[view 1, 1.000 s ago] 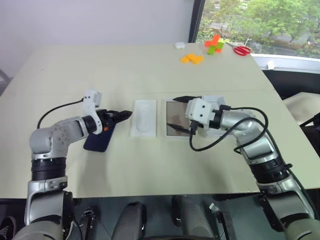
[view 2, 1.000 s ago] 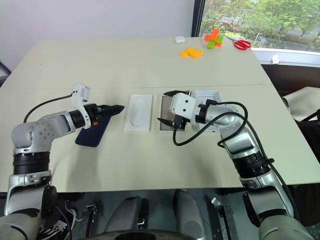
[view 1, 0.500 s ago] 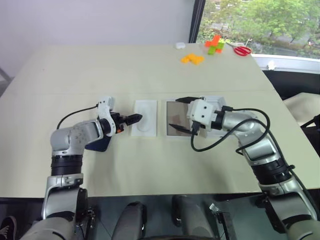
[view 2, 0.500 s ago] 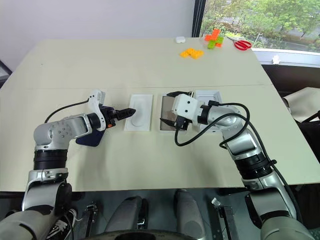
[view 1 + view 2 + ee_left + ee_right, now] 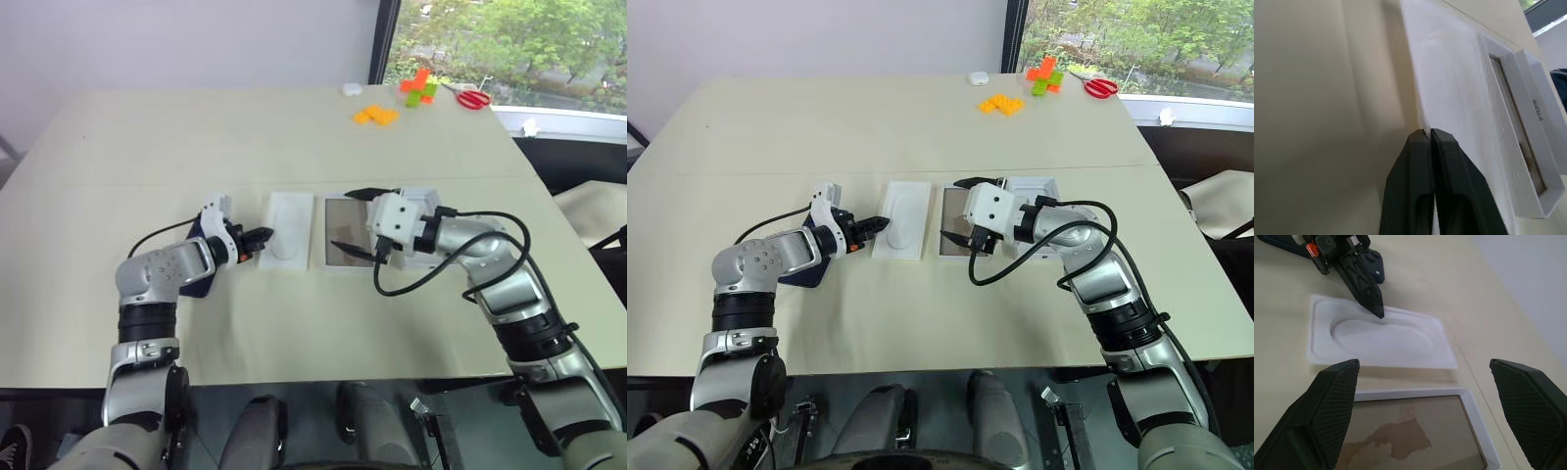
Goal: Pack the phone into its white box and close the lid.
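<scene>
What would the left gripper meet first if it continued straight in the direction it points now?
Probably the white insert. The shut left gripper already sits at its near edge, pointing across the oval hollow toward the white box. Whether it touches the edge is unclear.

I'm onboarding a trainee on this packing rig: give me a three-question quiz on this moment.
1. True or false: the phone already lies in the white box.
2. What is the left gripper shut on? A) phone B) white insert rim C) lid
3. Fill in: the right gripper, jaws ____, hangs over the white box.

Key: 1 false; 2 B; 3 open.
</scene>
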